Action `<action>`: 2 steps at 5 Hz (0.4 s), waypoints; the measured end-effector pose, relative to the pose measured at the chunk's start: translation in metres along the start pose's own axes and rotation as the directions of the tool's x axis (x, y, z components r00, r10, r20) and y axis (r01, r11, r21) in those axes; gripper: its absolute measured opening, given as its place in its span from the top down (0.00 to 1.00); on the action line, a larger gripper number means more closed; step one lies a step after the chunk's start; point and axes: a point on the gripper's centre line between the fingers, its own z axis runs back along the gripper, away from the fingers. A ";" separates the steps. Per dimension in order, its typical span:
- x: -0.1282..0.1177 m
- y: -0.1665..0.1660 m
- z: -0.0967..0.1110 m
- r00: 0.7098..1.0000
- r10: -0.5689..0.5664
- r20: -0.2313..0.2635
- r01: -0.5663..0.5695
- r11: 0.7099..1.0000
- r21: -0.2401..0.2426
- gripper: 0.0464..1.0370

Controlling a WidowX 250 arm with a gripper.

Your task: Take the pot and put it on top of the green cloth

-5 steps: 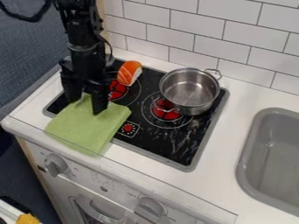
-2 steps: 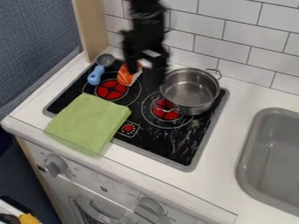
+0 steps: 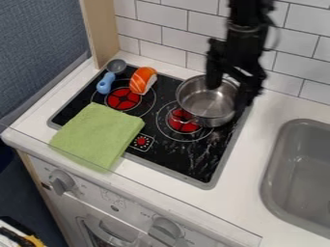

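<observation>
My gripper [image 3: 226, 94] hangs over the right side of the pot, its two fingers spread apart, one above the pot's inside and the other by its right rim. The silver pot [image 3: 199, 103] stands upright on the right-hand red burner, with a looped handle toward the front left. Folded flat, the green cloth [image 3: 98, 136] lies over the stove's front left corner, partly on the white counter.
Behind the cloth lie a blue-handled spoon [image 3: 105, 83] and an orange-and-white sushi toy [image 3: 142, 80]. A grey sink [image 3: 297, 169] is set in the counter at the right. The tiled wall [image 3: 161, 34] rises behind the stove.
The arm has swung right, from above the cloth, past the sushi toy, to the pot. The spoon has come into sight. Pot and cloth have stayed in place.
</observation>
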 end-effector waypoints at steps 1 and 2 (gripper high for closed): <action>0.001 -0.006 -0.012 0.998 0.040 -0.041 -0.039 0.999 0.025 0.04; 0.000 -0.002 -0.029 0.990 0.115 -0.083 -0.111 0.993 0.051 0.04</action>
